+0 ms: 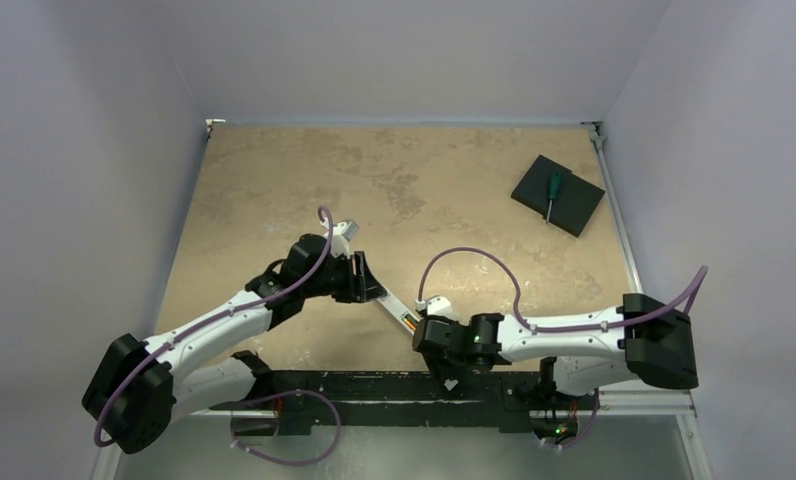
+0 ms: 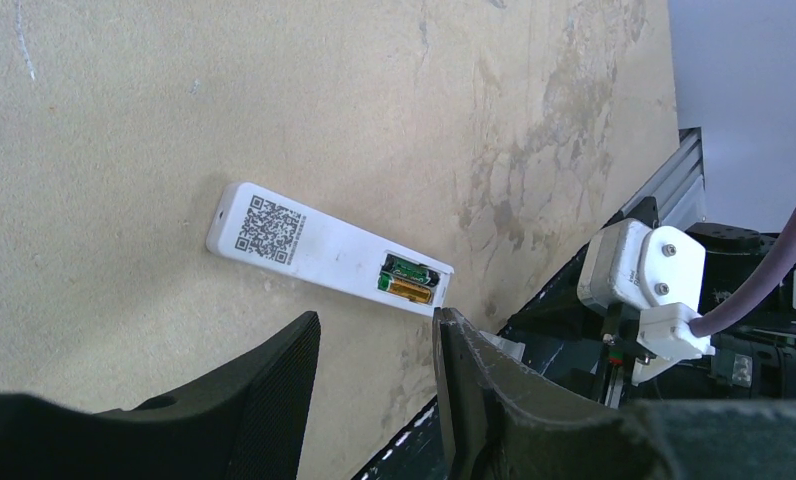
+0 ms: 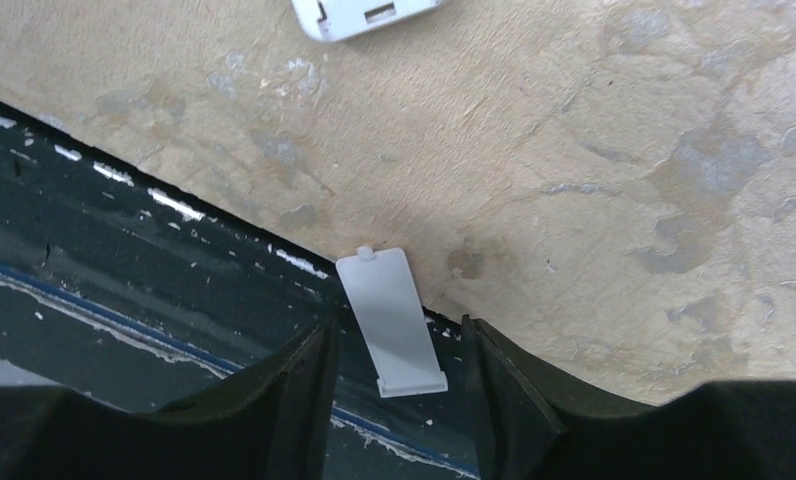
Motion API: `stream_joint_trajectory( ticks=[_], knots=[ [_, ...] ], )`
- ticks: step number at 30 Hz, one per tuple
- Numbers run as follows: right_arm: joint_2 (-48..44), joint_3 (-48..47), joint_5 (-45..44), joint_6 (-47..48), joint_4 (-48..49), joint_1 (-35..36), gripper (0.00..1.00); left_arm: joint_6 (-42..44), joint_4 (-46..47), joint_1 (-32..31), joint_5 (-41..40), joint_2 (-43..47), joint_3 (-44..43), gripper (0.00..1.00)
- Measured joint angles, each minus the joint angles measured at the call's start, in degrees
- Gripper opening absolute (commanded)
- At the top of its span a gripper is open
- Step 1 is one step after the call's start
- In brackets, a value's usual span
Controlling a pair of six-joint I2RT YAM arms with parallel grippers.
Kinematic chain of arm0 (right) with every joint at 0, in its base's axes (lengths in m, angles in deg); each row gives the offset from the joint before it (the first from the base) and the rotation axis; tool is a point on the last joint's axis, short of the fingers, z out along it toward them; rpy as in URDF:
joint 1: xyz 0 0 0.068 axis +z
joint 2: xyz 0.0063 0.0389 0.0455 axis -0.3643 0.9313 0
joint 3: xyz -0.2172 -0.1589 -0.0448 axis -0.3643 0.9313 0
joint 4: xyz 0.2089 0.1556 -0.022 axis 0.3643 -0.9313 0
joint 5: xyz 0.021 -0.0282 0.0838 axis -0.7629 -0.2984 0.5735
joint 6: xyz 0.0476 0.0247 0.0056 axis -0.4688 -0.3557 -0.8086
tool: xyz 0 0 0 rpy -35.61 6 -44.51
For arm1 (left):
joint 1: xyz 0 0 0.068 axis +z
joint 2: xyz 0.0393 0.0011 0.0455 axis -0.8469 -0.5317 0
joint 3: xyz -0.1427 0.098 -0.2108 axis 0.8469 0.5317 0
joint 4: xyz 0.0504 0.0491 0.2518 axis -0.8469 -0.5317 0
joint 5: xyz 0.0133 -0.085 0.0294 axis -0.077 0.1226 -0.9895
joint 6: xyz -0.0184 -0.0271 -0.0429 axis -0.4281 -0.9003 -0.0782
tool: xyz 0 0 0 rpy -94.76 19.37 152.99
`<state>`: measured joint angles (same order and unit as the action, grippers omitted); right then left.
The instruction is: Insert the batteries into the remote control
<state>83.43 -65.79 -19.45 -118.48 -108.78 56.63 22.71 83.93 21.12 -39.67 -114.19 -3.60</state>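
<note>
The white remote control (image 2: 304, 238) lies back up on the tan table, a QR label near one end. Its open recess holds the batteries side by side, a green one (image 2: 406, 267) and a gold-orange one (image 2: 412, 291). My left gripper (image 2: 374, 345) hovers open near the label end, touching nothing. In the top view the remote (image 1: 398, 309) lies between the two grippers. A loose white battery cover (image 3: 392, 320) rests across the table's near edge onto the dark rail. My right gripper (image 3: 394, 355) stands open around it, with a gap on each side.
A black square pad (image 1: 577, 208) with a green-handled screwdriver (image 1: 551, 194) on it sits at the far right of the table. The dark base rail (image 3: 124, 260) runs along the near edge. The right arm's white wrist block (image 2: 644, 270) stands close beside the remote.
</note>
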Motion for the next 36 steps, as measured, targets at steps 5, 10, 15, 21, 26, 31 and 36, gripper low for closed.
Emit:
stream_joint_trajectory(
  ticks=[5,10,15,21,26,31,36],
  knots=[
    [0.94,-0.57,-1.05,-0.57,0.35,0.00,0.58,0.00,0.00,0.00,0.00,0.00,0.00,0.45],
    [1.01,-1.33,-1.55,-1.27,0.81,0.00,0.58,0.00,0.02,0.00,0.02,-0.22,0.00,0.45],
    [3.08,-2.62,-2.82,-1.84,1.25,0.00,0.58,0.00,0.02,0.00,0.02,-0.63,0.00,0.45],
    [5.75,-2.93,-4.11,-2.67,1.64,0.00,0.57,0.00,0.02,0.00,0.17,-0.74,0.00,0.45],
    [6.34,-3.37,-4.68,-3.23,1.66,0.02,0.56,0.00,0.02,0.00,0.20,-0.74,0.00,0.45],
    [6.64,-3.56,-5.42,-3.98,1.44,0.07,0.56,0.00,0.02,0.00,0.17,-0.85,0.00,0.45],
    [6.71,-3.56,-6.45,-4.96,1.38,0.04,0.55,0.00,0.04,0.00,0.17,-1.09,0.00,0.45]
  ],
)
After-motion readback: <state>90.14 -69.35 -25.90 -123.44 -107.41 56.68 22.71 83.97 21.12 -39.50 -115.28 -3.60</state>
